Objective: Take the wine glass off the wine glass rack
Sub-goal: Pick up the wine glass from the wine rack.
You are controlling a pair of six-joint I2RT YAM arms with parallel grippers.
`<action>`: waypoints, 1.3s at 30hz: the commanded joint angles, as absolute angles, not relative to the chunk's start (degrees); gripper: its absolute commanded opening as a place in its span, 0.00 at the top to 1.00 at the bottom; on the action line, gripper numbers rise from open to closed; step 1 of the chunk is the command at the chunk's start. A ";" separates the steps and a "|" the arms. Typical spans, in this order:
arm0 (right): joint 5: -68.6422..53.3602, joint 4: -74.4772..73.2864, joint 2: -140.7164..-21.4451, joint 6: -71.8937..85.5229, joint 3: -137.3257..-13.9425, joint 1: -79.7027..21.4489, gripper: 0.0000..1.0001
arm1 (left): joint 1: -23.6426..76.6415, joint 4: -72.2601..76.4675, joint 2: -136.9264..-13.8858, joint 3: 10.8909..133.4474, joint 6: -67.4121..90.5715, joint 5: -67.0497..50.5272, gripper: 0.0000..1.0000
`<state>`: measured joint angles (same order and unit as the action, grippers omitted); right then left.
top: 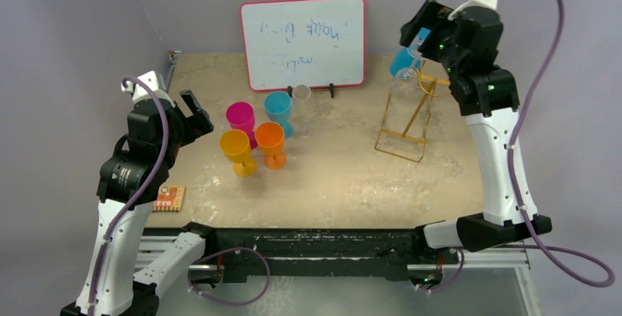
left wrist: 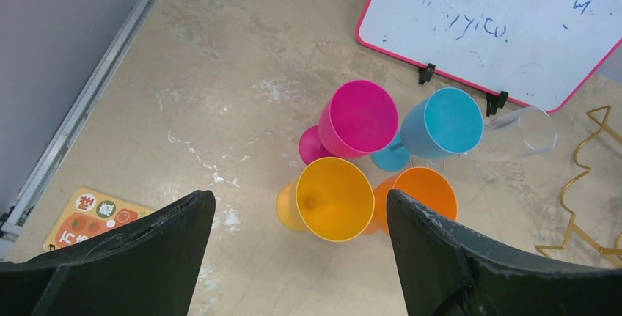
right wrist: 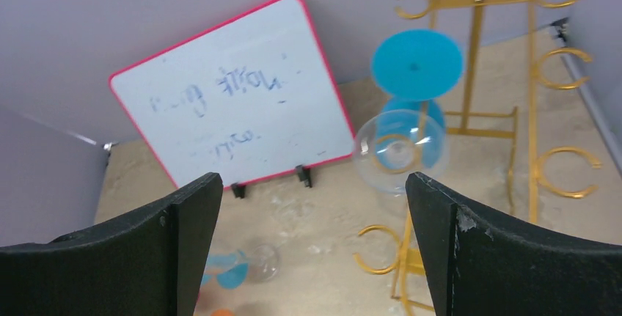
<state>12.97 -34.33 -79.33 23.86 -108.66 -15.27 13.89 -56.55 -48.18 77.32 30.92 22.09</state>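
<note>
Hanging upside down near the top of the wine glass rack [right wrist: 477, 52]: a blue wine glass [right wrist: 416, 64], with a clear wine glass [right wrist: 400, 151] just below it (blue foot turned toward the wrist camera). Poised high beside the rack's top, right gripper [right wrist: 312, 184] released, jaws wide, grasping nothing. Well left of the rack, left gripper [left wrist: 301, 199] likewise spread and empty, hovering over a cluster of coloured cups [left wrist: 334, 199] standing on the surface [left wrist: 220, 74]. Behind and left of the rack, a red-framed whiteboard [top: 303, 41].
</note>
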 commanded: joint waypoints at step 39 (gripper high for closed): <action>-14.31 -22.12 -83.52 28.61 -93.34 8.00 0.55 | 13.71 -58.36 -45.61 78.55 31.29 19.34 0.14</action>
<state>-12.73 -24.51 -84.93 27.83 -94.56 7.57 13.89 -58.96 -45.91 77.76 30.89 19.70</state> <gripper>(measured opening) 0.459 0.863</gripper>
